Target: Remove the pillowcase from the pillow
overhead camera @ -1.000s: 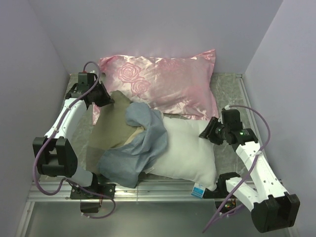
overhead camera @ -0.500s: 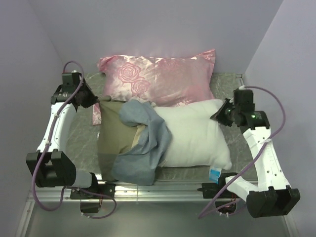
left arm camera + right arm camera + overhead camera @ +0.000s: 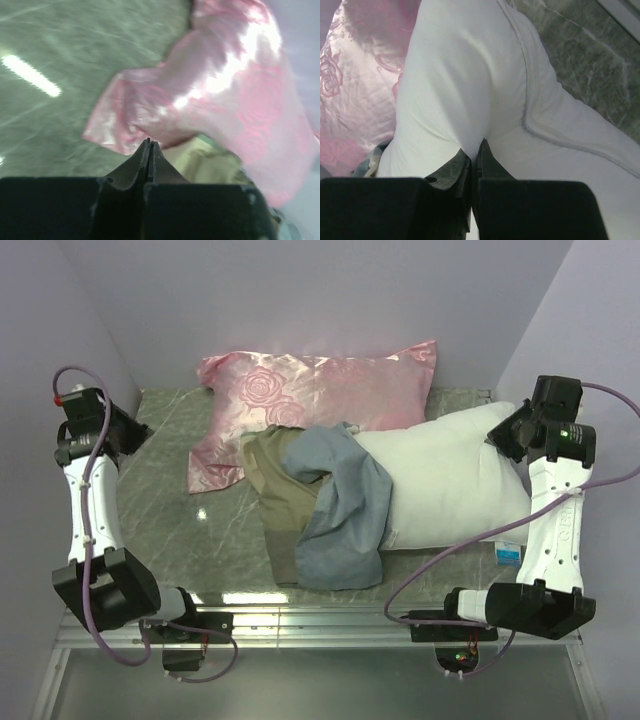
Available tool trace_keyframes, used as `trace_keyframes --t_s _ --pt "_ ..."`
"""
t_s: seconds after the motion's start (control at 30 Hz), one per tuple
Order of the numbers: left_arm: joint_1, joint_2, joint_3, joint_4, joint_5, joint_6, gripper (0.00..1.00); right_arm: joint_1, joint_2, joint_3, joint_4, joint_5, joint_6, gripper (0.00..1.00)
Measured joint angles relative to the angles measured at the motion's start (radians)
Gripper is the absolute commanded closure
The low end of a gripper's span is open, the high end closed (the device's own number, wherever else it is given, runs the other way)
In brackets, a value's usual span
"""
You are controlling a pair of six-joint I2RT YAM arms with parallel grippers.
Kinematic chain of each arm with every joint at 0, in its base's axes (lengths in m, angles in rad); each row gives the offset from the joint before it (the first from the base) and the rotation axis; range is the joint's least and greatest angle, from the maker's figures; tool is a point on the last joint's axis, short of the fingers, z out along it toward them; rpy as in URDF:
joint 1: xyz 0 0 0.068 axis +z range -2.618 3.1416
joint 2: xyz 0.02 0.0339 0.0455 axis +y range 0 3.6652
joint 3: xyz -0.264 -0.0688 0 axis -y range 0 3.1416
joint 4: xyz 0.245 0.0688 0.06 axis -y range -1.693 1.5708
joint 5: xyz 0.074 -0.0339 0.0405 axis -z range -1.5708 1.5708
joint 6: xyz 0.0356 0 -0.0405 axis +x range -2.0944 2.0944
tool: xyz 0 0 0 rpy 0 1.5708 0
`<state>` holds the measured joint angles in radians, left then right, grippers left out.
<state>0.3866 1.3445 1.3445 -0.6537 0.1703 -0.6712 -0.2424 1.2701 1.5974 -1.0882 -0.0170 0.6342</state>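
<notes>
Grey marbled worktop, lilac walls on three sides. Top view: my left jaws sit out by the left wall, well apart from the pillowcase they gripped a second ago. The cover now lies in a loose heap, blue-grey over tan, across the left end of the pillow. My right jaws have hauled the pillow's right corner up toward the right wall, so most of the white is bared. Pink satin pillow lies behind, touching both. Can't tell if the pillow's left end is still inside the cover. Left wrist: left jaws pressed together on nothing, bare worktop below, pink pillow's corner ahead with a strip of tan pillowcase under it. Right wrist: right jaws pinching a fold of the pillow beside its seamed edge. My read: the pull worked and it's nearly stripped. With the left grip gone, the cover likely needs a re-grab before the last tug.
</notes>
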Motion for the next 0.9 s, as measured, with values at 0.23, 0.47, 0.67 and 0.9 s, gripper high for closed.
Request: trace_keyframes --t_s 0.23,0.47,0.67,0.9 --pt "-0.306 -0.002 -0.08 0.139 0.07 -0.026 0.33 0.019 0.005 -0.031 0.027 -0.008 0.0 1.0" --pt "-0.527 -0.044 -0.254 0.209 0.072 -0.119 0.25 0.019 -0.001 -0.098 0.034 -0.001 -0.009 1.0" --pt "-0.606 -0.037 -0.29 0.304 0.098 -0.185 0.25 0.02 -0.007 -0.1 0.04 -0.001 -0.019 1.0" --pt "-0.679 0.037 -0.29 0.354 0.102 -0.225 0.49 0.021 -0.015 -0.1 0.04 -0.002 -0.023 1.0"
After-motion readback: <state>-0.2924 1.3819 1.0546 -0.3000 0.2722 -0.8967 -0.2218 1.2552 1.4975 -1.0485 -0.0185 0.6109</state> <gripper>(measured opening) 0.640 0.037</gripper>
